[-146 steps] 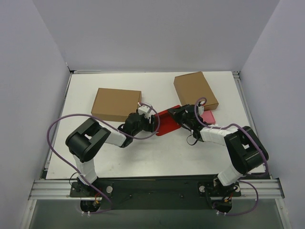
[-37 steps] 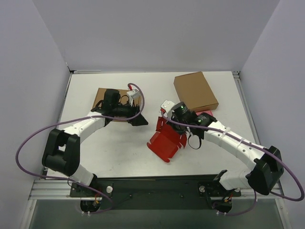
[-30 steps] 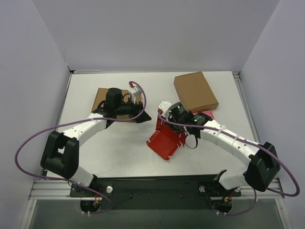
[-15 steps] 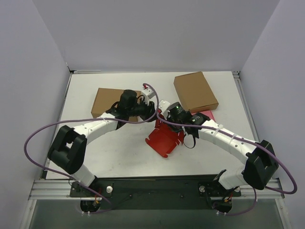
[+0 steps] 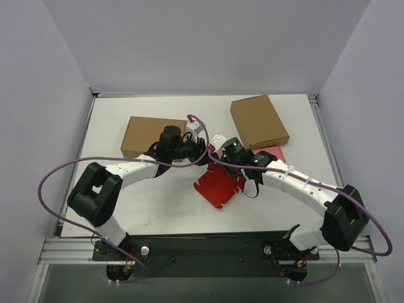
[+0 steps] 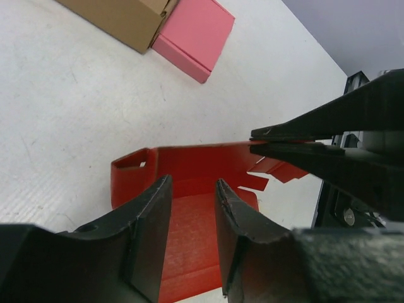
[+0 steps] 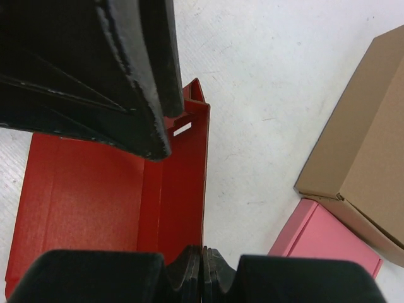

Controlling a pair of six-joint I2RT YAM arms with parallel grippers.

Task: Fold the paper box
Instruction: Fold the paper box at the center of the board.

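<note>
The paper box is a bright red die-cut sheet on the white table, partly folded, with one side wall standing upright. My right gripper is shut on the top edge of that wall, and the left wrist view shows its fingers pinching it. The left gripper hovers at the sheet's far end, right beside the other gripper. Its jaws stand partly apart, and only the red floor panel shows in the gap between them. The left gripper holds nothing.
Two brown cardboard boxes lie at the back, one on the left and one on the right. A small pink box lies next to the right one, just behind my right arm. Grey walls close in the table.
My left arm has swung right, from over the left brown box to the red sheet, and its jaws have narrowed. My right gripper has kept its grip, and the sheet has shifted a little.
</note>
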